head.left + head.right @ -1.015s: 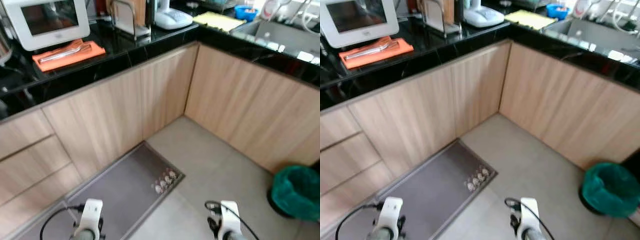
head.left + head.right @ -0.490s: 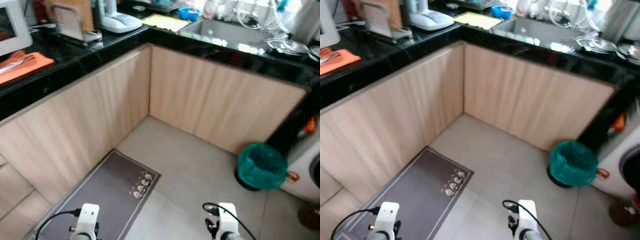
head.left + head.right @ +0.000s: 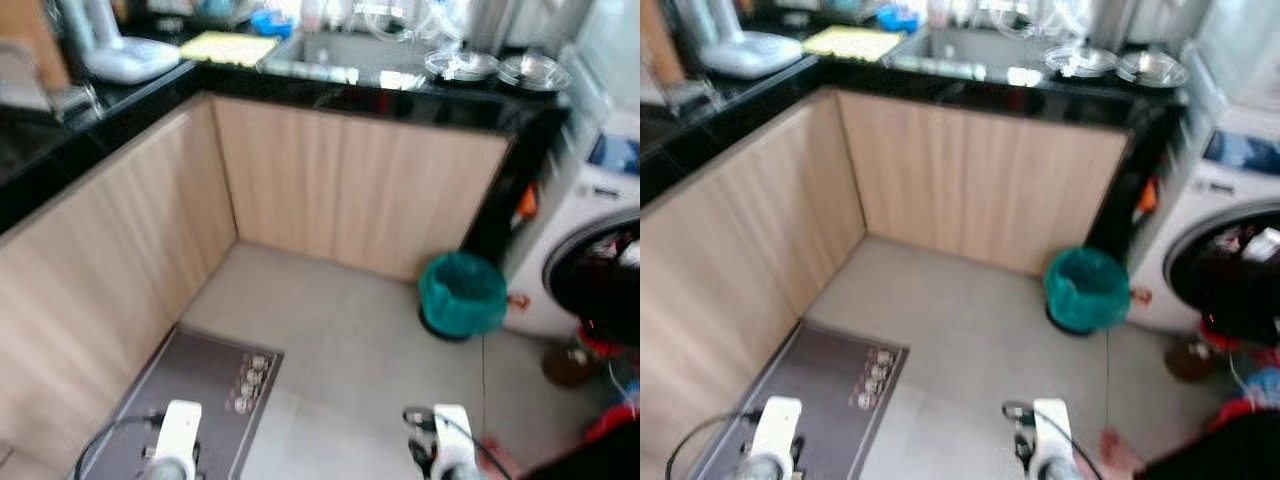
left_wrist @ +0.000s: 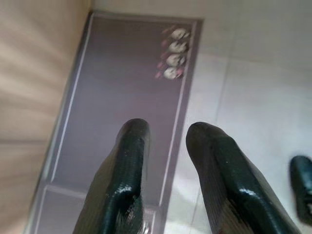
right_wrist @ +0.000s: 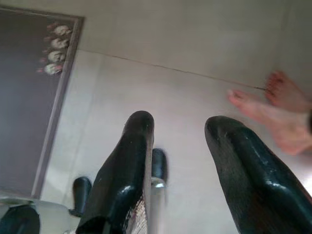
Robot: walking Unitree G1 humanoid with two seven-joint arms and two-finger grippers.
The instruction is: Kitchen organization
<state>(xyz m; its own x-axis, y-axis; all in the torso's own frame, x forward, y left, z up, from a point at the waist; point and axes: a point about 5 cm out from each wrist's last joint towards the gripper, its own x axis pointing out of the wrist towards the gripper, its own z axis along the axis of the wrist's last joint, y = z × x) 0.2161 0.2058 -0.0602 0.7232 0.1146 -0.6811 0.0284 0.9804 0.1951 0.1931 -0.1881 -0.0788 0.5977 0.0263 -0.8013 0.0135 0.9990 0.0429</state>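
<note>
Low over the kitchen floor (image 3: 350, 340), both arms hang idle. Left gripper (image 4: 165, 134): fingers parted by a narrow gap, nothing between them, touching nothing; below it lies the dark grey mat (image 4: 122, 97) with its row of small pale motifs, and the mat's edge runs under the gap. Right gripper (image 5: 178, 129): fingers spread wider, also empty, above bare pale tile; a person's bare feet (image 5: 273, 109) stand on the tile close by. Head views blurred. L-shaped black countertop (image 3: 400, 95) over light wood cabinets (image 3: 350, 185); sink (image 3: 990, 45) set in the far run, with what look like metal dishes (image 3: 495, 68) beside it, and a yellow cloth or board (image 3: 232, 46) near the corner. Green bin (image 3: 460, 292) stands on the floor by the cabinet end, just beside a white washing machine (image 3: 590, 210), door shut.
</note>
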